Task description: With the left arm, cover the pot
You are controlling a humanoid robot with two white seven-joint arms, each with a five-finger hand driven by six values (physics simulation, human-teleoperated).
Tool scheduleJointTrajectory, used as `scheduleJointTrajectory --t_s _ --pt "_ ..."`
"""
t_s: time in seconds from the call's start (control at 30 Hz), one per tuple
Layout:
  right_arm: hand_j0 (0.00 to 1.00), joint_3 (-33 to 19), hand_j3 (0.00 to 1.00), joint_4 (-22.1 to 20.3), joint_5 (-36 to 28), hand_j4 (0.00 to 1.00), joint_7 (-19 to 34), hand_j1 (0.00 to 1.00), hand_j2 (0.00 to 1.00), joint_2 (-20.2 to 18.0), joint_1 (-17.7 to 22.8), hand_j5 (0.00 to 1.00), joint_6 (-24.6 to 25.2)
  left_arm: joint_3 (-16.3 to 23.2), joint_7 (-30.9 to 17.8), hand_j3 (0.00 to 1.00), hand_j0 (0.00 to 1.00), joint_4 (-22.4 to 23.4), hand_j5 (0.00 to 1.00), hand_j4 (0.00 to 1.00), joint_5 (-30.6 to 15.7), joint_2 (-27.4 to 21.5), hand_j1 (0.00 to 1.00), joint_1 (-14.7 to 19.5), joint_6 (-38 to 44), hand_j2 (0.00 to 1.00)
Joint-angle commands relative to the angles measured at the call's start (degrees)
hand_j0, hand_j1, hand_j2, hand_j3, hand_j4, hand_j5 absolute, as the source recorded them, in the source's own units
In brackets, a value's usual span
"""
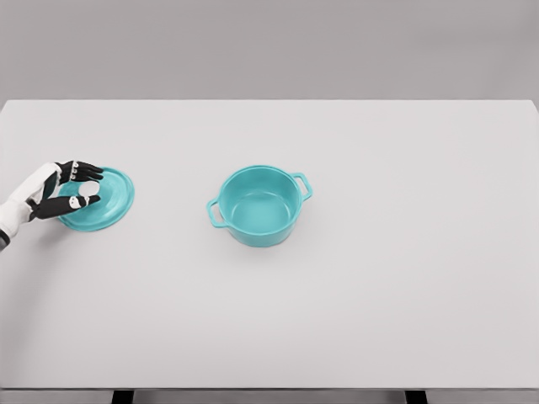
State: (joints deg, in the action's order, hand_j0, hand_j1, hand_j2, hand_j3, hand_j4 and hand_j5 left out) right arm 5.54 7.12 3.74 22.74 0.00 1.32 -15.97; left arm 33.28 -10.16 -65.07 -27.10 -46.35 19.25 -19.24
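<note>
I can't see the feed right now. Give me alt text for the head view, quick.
The left hand reaches in from the left edge, its fingers around the knob of a teal lid lying flat on the white table. An open, uncovered teal pot with two side handles stands apart to the lid's right, near the table's middle. The right arm is out of view.

A bare simulated test scene: plain white table (354,320) against a grey backdrop.
</note>
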Motion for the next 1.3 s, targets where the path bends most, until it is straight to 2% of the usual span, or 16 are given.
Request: scheduleJointTrajectory --t_s 0.0,0.27,0.47,0.5,0.8,1.0,1.13,1.27 --pt "1.0 0.0 1.0 0.0 0.0 1.0 0.0 1.0 1.0 0.0 0.0 1.0 0.0 2.5 -1.7 0.56 0.56 1.3 0.56 0.56 5.0 0.4 0.56 0.0 -0.5 0.56" --pt "1.0 0.0 1.0 0.0 0.0 1.0 0.0 1.0 1.0 0.0 0.0 1.0 0.0 2.4 -2.6 0.53 0.53 -3.7 0.53 0.53 5.8 0.4 0.53 0.0 -0.5 0.53" --pt "1.0 0.0 1.0 0.0 0.0 1.0 0.0 1.0 1.0 0.0 0.0 1.0 0.0 1.8 -2.9 0.53 0.53 -10.5 0.53 0.53 5.7 -0.5 0.53 0.1 0.0 0.53" --pt "1.0 0.0 1.0 0.0 0.0 1.0 0.0 1.0 1.0 0.0 0.0 1.0 0.0 1.8 -2.9 0.53 0.53 -11.2 0.53 0.53 5.4 -0.9 0.53 1.0 0.2 0.53" --pt "1.0 0.0 1.0 0.0 0.0 1.0 0.0 1.0 1.0 0.0 0.0 1.0 0.0 2.2 -2.9 0.53 0.53 -15.7 0.53 0.53 4.9 -2.3 0.53 3.7 0.3 0.53" --pt "1.0 0.0 1.0 0.0 0.0 1.0 0.0 1.0 1.0 0.0 0.0 1.0 0.0 2.5 -2.8 0.53 0.53 -19.9 0.53 0.53 5.7 -1.7 0.53 4.0 0.8 0.53" --pt "1.0 0.0 1.0 0.0 0.0 1.0 0.0 1.0 1.0 0.0 0.0 1.0 0.0 2.6 -2.9 0.53 0.53 -21.1 0.53 0.53 5.7 -1.5 0.53 4.0 0.9 0.53" --pt "1.0 0.0 1.0 0.0 0.0 1.0 0.0 1.0 1.0 0.0 0.0 1.0 0.0 6.3 -2.7 0.53 0.53 -21.2 0.53 0.53 5.7 0.3 0.53 6.1 1.0 0.53"
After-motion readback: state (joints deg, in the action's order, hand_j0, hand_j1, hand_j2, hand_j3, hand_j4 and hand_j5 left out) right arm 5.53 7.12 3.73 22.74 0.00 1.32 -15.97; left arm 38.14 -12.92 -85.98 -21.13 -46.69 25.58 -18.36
